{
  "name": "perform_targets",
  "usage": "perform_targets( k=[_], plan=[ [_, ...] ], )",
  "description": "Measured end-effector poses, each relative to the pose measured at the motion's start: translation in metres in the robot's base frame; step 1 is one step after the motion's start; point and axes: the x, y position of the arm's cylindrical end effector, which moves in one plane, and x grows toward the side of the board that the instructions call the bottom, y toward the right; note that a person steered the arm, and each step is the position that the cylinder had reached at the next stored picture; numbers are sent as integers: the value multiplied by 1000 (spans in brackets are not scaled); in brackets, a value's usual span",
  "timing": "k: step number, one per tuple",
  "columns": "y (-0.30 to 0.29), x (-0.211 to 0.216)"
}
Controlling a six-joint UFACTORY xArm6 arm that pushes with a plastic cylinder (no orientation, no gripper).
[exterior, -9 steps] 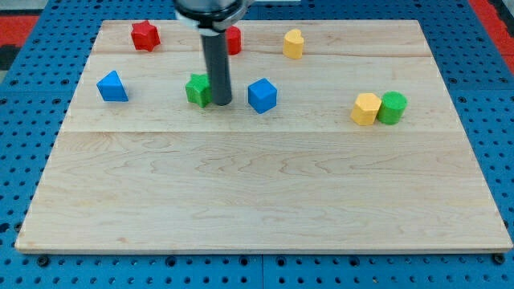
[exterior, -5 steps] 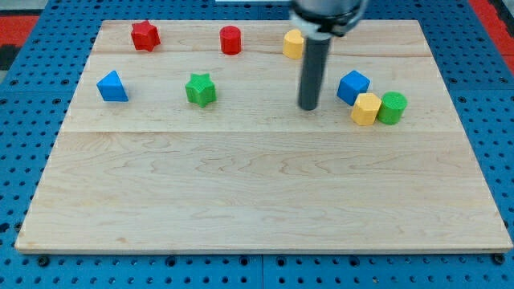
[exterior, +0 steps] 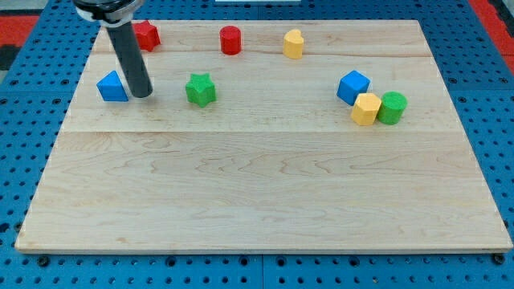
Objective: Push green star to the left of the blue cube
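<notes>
The green star [exterior: 201, 89] lies on the wooden board [exterior: 265, 185] at the upper left of middle. The blue cube [exterior: 352, 87] sits far to its right, touching a yellow hexagonal block [exterior: 366, 109]. My tip [exterior: 142, 94] rests on the board between the green star and a blue triangular block [exterior: 112, 87]. It is right beside the triangular block and about a block's width left of the star.
A green cylinder [exterior: 393, 107] touches the yellow hexagonal block's right side. A red star [exterior: 145, 35], a red cylinder [exterior: 230, 40] and a yellow block [exterior: 293, 43] stand along the board's top edge. Blue pegboard [exterior: 24, 120] surrounds the board.
The blue cube has shifted right, from beside the star to the yellow block. My tip swept right past the star, then came back left and now stands by the blue triangular block.
</notes>
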Motion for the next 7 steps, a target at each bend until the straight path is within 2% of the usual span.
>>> perform_targets(
  k=[3, 4, 5, 7],
  plan=[
    [207, 0],
    [192, -9],
    [200, -11],
    [243, -11]
  ],
)
